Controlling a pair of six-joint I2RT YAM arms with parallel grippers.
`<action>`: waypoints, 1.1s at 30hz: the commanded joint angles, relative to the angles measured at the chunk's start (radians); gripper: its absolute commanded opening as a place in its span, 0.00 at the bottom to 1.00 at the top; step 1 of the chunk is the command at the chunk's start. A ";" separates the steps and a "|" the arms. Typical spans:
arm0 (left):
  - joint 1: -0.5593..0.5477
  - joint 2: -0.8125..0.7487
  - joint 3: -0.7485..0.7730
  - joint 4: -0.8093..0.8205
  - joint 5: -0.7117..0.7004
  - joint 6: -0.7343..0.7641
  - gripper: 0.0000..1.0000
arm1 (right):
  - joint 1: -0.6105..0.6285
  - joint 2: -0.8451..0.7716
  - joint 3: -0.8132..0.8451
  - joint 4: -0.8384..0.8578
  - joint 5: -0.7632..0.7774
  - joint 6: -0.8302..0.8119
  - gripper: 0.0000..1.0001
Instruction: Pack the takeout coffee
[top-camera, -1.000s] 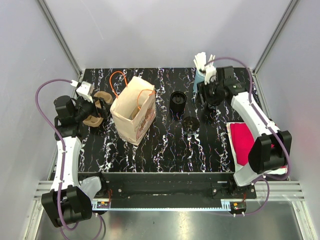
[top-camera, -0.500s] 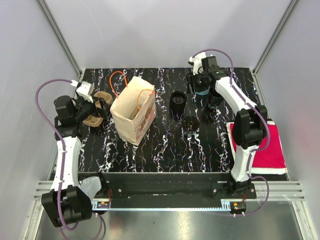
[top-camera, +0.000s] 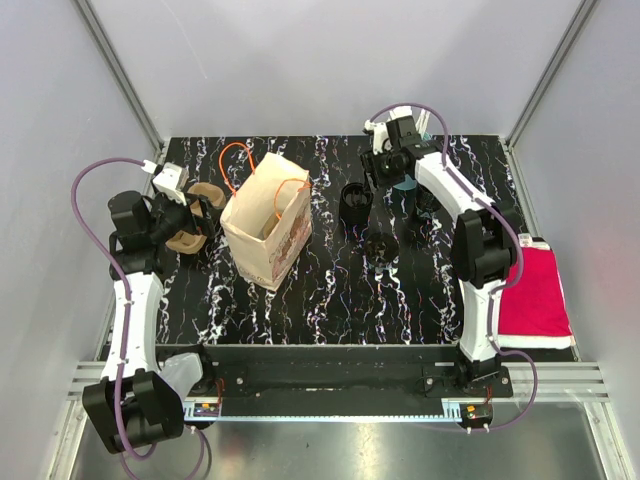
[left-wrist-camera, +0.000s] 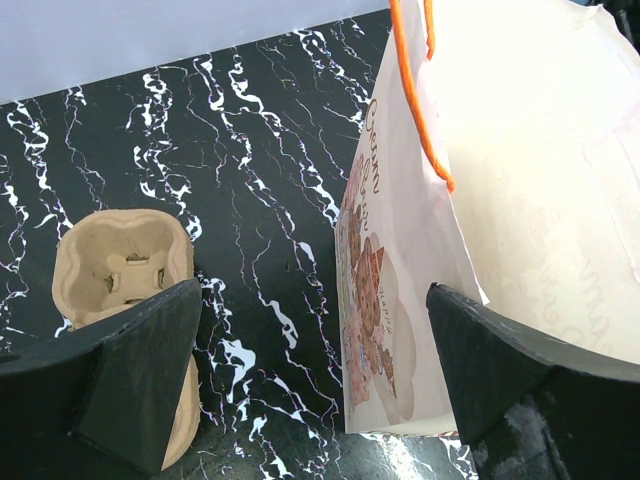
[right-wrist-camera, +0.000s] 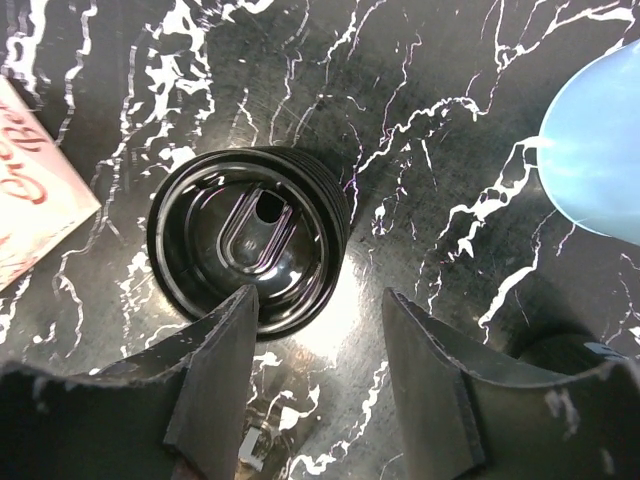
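A stack of black sip-hole lids stands on the marble table, just ahead and left of my right gripper (right-wrist-camera: 318, 297). That gripper is part open with nothing between its fingers. From above, the right gripper (top-camera: 378, 172) hovers just right of this stack (top-camera: 356, 203). An open paper bag (top-camera: 265, 225) with orange handles stands left of centre. A cardboard cup carrier (left-wrist-camera: 120, 265) lies left of the bag (left-wrist-camera: 500, 200). My left gripper (left-wrist-camera: 315, 295) is wide open, one finger over the carrier and the other over the bag.
A clear plastic object (top-camera: 380, 245) stands nearer the front. A pale blue cup (right-wrist-camera: 600, 150) is to the right of my right gripper, with another dark object (top-camera: 427, 200) beside it. A red cloth (top-camera: 535, 290) lies at the table's right edge.
The right arm has swung left from the back right corner to the black lids, leaving the red cloth uncovered. The left arm has not moved.
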 joint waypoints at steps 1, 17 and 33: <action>0.005 0.004 0.001 0.048 0.033 0.005 0.99 | 0.021 0.031 0.049 0.016 0.034 0.004 0.57; 0.005 0.013 0.001 0.051 0.036 0.005 0.99 | 0.034 0.063 0.063 0.016 0.063 0.003 0.31; 0.005 0.013 0.003 0.048 0.039 0.005 0.99 | 0.045 0.060 0.067 0.008 0.080 -0.007 0.16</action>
